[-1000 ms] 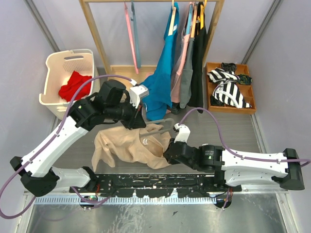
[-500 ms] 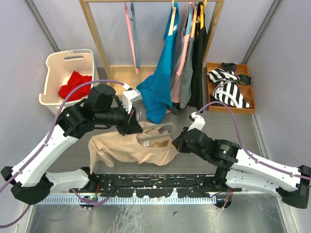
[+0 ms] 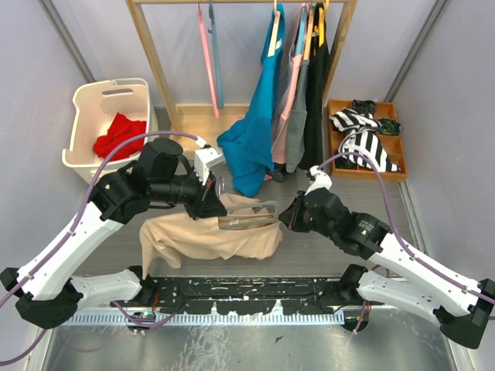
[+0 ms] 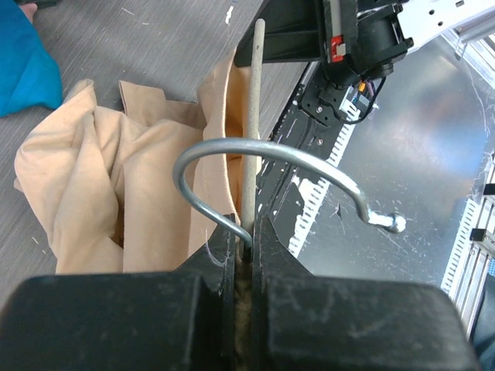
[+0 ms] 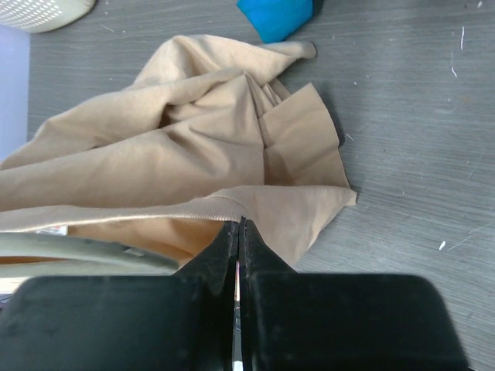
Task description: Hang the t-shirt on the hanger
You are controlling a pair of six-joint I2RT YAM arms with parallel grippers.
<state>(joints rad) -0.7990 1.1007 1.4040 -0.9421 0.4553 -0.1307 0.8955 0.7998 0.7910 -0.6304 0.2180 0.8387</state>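
Note:
The beige t-shirt (image 3: 197, 236) lies crumpled on the grey table between the arms. The pale grey hanger (image 3: 249, 220) lies across its top edge, partly inside the cloth. My left gripper (image 3: 214, 202) is shut on the hanger's neck just below the metal hook (image 4: 263, 154); the grey hanger bar (image 4: 251, 108) runs away from the jaws over the t-shirt (image 4: 85, 185). My right gripper (image 3: 288, 219) is shut on the ribbed edge of the t-shirt (image 5: 155, 147) and holds it taut; one hanger arm (image 5: 77, 249) shows at the left of the right wrist view, beside my right gripper (image 5: 238, 226).
A white laundry basket (image 3: 85, 116) with a red cloth (image 3: 118, 135) stands at the back left. A wooden rack (image 3: 151, 54) holds a pink hanger (image 3: 206, 54), a teal garment (image 3: 251, 143) and darker clothes. A wooden tray (image 3: 390, 174) of striped clothes sits at the back right.
My right gripper has moved right and away from me with the shirt edge, stretching the cloth out. My left gripper with the hanger shifted slightly left. The shirt lies wider and flatter.

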